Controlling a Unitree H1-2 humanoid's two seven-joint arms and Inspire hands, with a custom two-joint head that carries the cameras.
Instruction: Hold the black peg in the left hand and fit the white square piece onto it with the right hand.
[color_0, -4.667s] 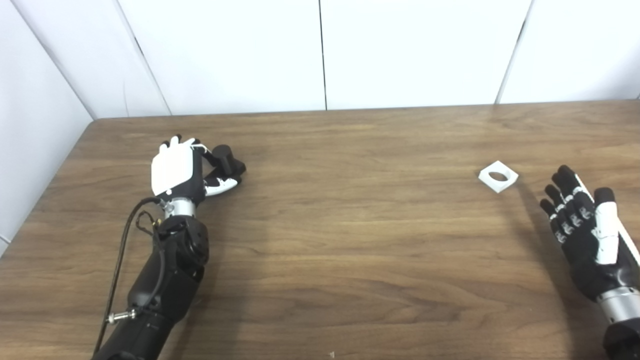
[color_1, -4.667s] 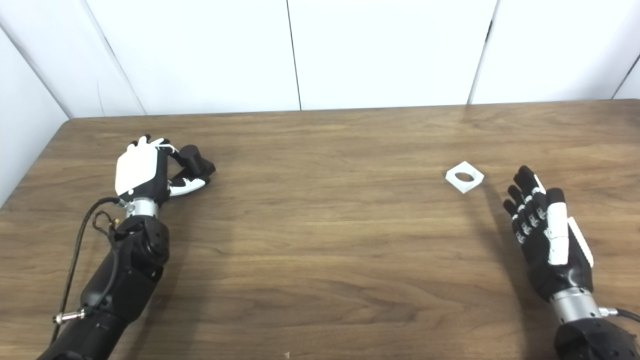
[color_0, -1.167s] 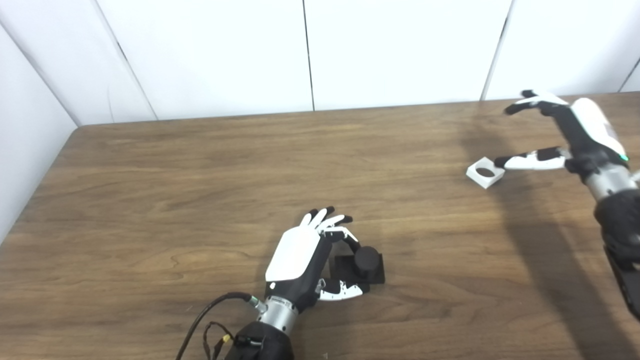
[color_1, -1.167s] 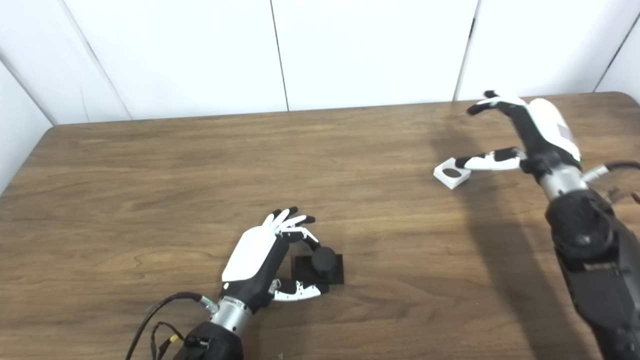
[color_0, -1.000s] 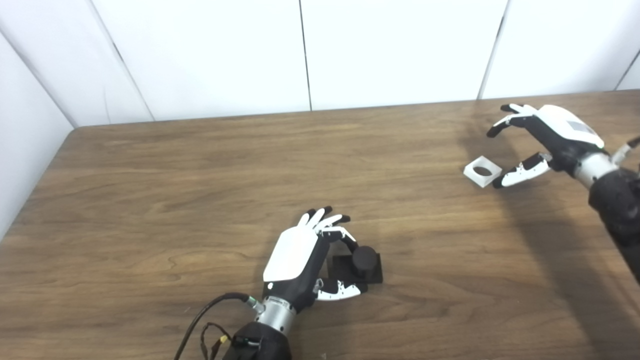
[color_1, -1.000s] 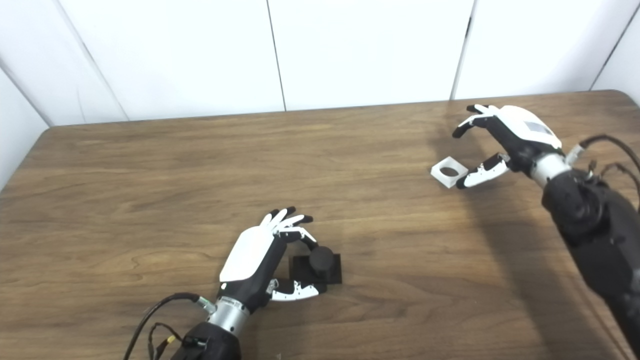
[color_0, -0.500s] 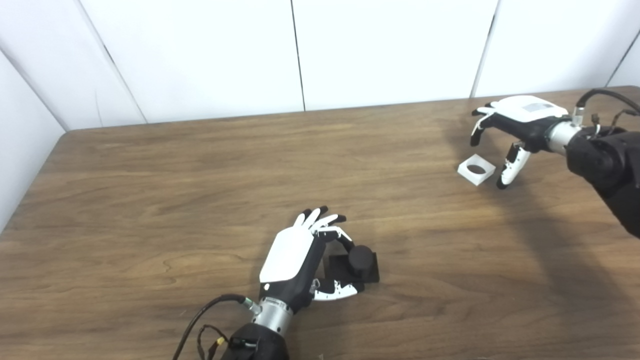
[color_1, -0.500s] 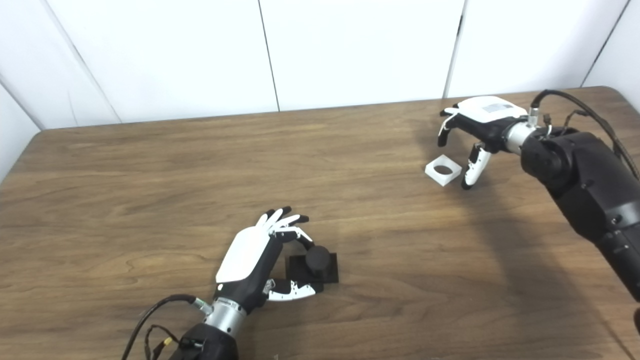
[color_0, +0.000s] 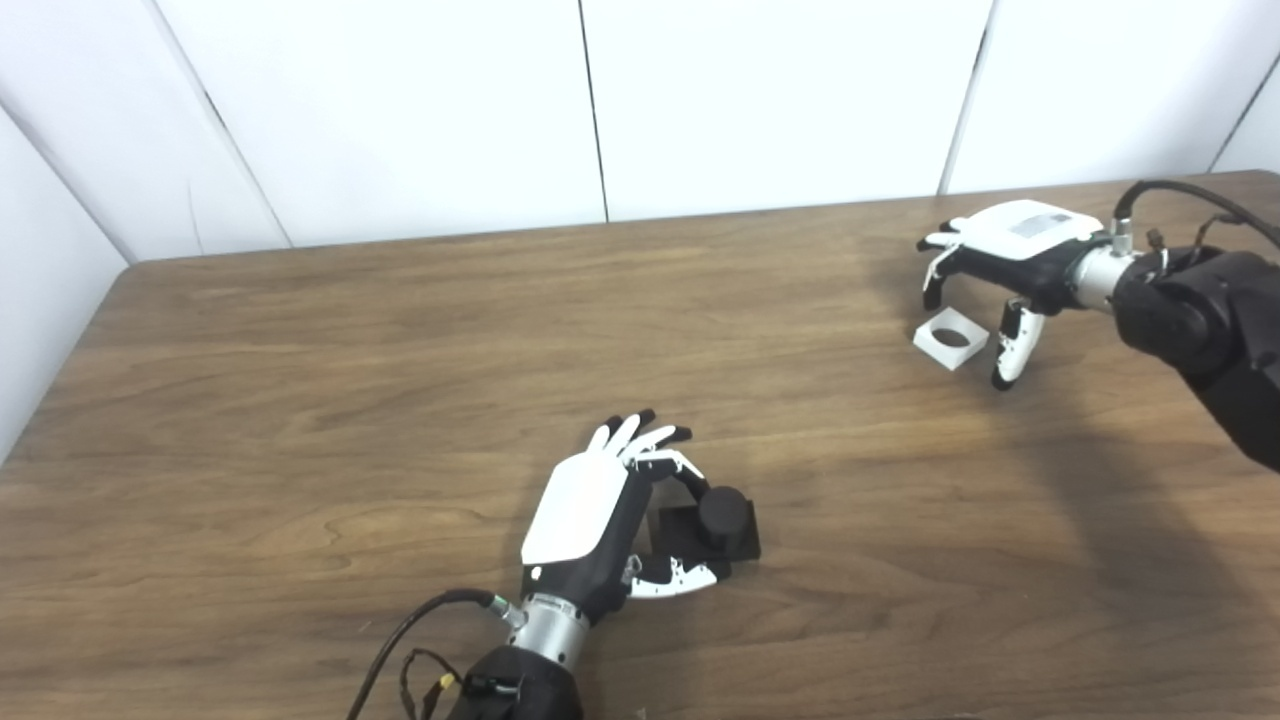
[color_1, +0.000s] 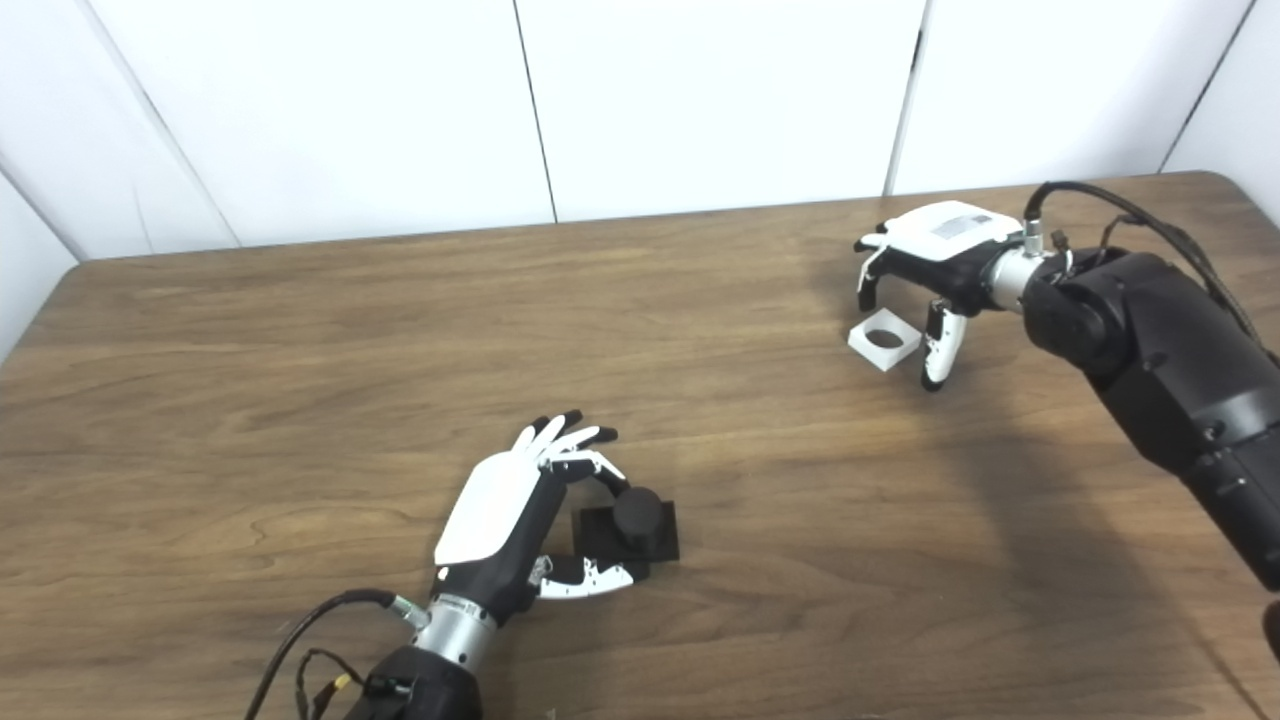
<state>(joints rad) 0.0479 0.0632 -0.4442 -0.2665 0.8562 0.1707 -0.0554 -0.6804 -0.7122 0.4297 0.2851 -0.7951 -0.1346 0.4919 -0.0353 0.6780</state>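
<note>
A brown wood-grain table (color_0: 300, 400) with a rounded far right corner fills the scene, backed by plain white wall panels (color_0: 770, 100) split by dark vertical seams.

On the left hand (color_0: 585, 510), the fingertips (color_0: 640, 430) fan upward and apart, while one bent finger and the white thumb curl around the black peg (color_0: 722, 512). The peg is a short matte cylinder rising from a flat square black base that rests on the table near the front middle. The hand grips it from the left side. Its back is a smooth white shell over black segments, leading to a silver wrist collar and a black forearm with a loose cable.

The right hand's fingers (color_1: 866, 285) hang down, spread and curved, above the white square piece (color_1: 884, 344), with the white thumb pointing down just right of it; they hold nothing, and contact cannot be told. The piece lies flat on the table far right, a thin white square with a round hole. A small grey label sits on the right hand (color_1: 935, 250), unreadable.
</note>
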